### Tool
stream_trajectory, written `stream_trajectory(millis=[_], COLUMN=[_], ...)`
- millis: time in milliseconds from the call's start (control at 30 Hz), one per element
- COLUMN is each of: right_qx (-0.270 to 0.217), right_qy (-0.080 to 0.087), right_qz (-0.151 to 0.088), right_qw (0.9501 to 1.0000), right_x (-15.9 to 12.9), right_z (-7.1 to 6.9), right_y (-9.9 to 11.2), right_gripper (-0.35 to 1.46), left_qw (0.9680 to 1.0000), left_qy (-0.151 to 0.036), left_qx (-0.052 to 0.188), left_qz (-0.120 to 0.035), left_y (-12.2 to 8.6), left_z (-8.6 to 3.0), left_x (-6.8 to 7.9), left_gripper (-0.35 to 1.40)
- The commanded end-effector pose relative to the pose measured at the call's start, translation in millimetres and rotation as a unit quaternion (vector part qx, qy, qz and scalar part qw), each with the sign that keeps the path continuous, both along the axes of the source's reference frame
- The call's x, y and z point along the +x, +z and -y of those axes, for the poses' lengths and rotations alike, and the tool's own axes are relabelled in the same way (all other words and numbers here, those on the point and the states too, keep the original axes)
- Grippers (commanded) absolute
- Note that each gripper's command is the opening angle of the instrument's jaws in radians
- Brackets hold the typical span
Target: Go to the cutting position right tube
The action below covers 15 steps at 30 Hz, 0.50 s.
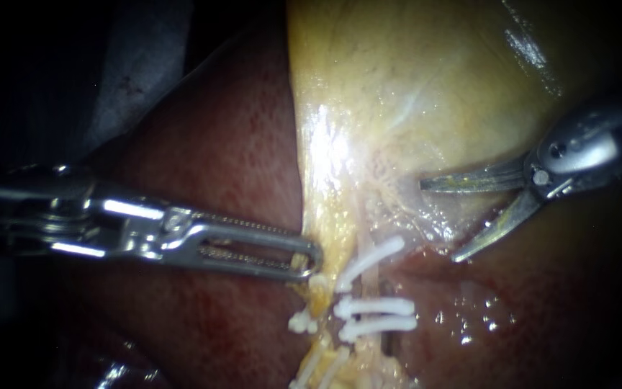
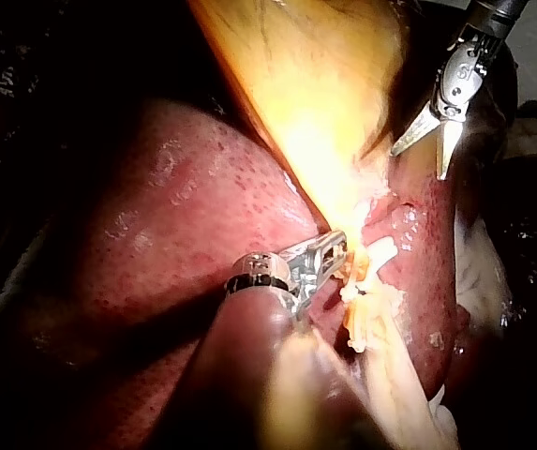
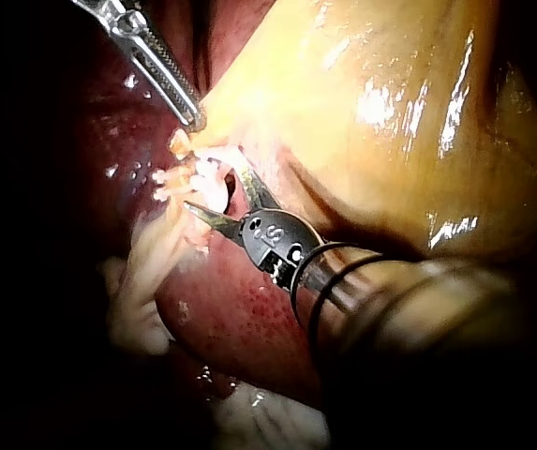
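The right instrument (image 1: pixel 438 222) has its bladed end effector released, the blades spread over the gallbladder (image 1: pixel 412 86). The right tube (image 1: pixel 370 284), crossed by white clips (image 1: pixel 376 308), lies just left and nearer, apart from the blades. The left instrument's (image 1: pixel 314 258) end effector grasps the gallbladder's edge.

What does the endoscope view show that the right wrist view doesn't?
Only the endoscope view: the white clips lie apart as separate bars, and a gap of bare tissue shows between them and the right instrument's open blades. Only the right wrist view: that instrument's banded shaft and a pale strand of tissue beside the liver. Both: the yellow gallbladder, the red liver, the clips, and the left instrument closed on the gallbladder's edge.
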<state>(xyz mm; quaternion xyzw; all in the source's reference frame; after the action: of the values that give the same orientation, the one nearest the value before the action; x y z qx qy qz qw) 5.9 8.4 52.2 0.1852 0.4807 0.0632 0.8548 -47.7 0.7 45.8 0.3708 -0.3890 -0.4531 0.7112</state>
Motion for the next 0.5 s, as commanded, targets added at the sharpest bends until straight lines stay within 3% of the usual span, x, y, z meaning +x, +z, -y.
stream_trajectory(millis=[33, 133, 367, 500], right_qx=[0.0, -0.003, 0.041, 0.07], right_qy=[0.0, -0.001, 0.019, 0.014], right_qz=[0.0, -0.001, 0.009, 0.037], right_qw=[1.0, 1.0, 0.999, 0.9967], right_x=[0.0, -0.1, 0.2, 0.4], right_z=[0.0, 0.5, 1.4, 2.7], right_y=[0.0, -0.3, -0.3, 0.6], right_gripper=[1.43, 1.4, 1.36, 1.33], left_qw=[1.0, 1.0, 1.0, 1.0], left_qy=[0.0, 0.0, 0.004, 0.001], left_qx=[0.0, 0.001, 0.004, 0.004], left_qz=[0.0, 0.0, 0.004, 0.004], left_y=[0.0, -0.2, -1.0, -2.0], left_z=[0.0, -0.1, -0.6, -1.3], left_x=[0.0, 0.1, 1.0, 2.1], left_gripper=[-0.35, -0.35, -0.35, -0.35])
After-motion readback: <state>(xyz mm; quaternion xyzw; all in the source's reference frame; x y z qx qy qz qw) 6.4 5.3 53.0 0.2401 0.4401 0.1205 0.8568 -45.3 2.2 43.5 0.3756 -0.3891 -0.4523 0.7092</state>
